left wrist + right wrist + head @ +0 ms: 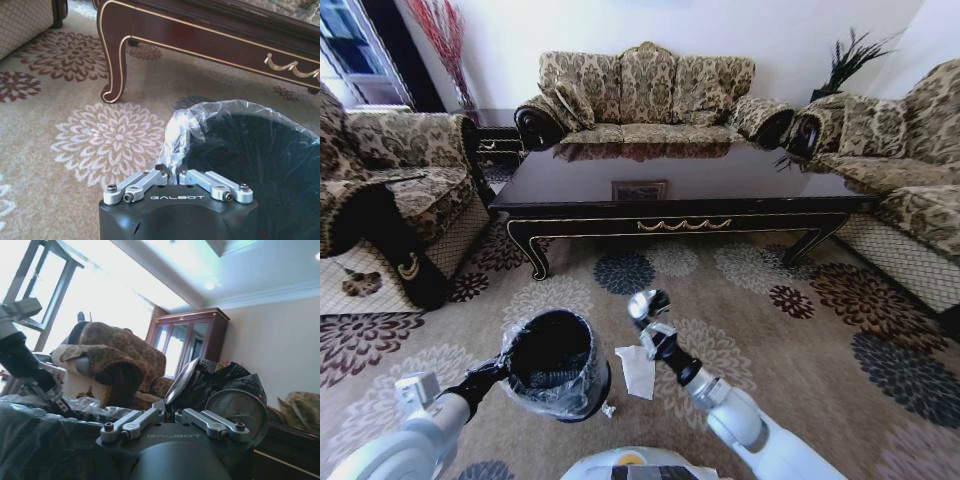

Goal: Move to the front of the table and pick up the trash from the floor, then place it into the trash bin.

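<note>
Now I see my left gripper [177, 176] pinching the round black bag-lined bin's [556, 363] rim at its nine o'clock, while my right gripper [647, 318] clamps a crushed black-and-silver can at its three o'clock.

Patterned sofa [640, 95] at 12 o'clock, armchairs at 9 [390, 190] and 3 [900, 150], floral carpet [800, 330] underfoot, red-branch vase [445, 40] at 11
</note>
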### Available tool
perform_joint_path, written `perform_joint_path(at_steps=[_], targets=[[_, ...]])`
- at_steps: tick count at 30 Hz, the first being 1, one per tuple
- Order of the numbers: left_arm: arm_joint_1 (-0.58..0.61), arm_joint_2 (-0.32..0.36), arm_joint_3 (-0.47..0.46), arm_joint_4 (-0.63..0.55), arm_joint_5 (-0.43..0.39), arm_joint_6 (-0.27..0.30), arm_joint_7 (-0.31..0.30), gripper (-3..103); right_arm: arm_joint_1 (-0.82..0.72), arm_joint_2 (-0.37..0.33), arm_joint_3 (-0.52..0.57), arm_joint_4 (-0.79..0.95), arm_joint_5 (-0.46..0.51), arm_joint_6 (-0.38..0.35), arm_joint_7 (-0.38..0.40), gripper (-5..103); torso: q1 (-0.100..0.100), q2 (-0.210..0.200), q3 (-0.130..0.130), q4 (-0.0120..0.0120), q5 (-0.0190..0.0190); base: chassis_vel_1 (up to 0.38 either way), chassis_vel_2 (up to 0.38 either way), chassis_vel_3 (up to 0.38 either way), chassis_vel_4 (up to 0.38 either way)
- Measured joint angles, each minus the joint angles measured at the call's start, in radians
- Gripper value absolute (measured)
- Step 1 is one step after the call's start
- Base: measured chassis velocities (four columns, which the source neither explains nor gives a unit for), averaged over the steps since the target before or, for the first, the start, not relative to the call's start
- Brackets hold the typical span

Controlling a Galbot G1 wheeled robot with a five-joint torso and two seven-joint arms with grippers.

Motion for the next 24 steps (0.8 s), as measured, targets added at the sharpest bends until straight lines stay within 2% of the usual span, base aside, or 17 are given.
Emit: perform_joint_path(at_steps=[5, 14, 24], targets=[[0.015, -0.020, -0.020, 0.000, 0.006, 0.000, 0.008, 5, 0.126, -0.006, -0.132, -0.035, -0.013, 0.042, -0.081, 4, 0.000, 0.000, 0.000, 0.0003, 0.0000, 0.000, 0.000, 0.000, 0.000], [0.009, -0.027, -0.016, 0.000, 0.023, -0.001, 0.015, 5, 0.267, -0.017, -0.226, -0.068, -0.015, 0.039, -0.141, 4, 0.000, 0.000, 0.000, -0.0003, 0.0000, 0.000, 0.000, 0.000, 0.000], [0.004, -0.046, -0.026, 0.000, 0.023, -0.002, 0.015, 5, 0.426, -0.002, -0.331, -0.126, -0.012, 0.036, -0.209, 4, 0.000, 0.000, 0.000, 0.0002, 0.0000, 0.000, 0.000, 0.000, 0.000]])
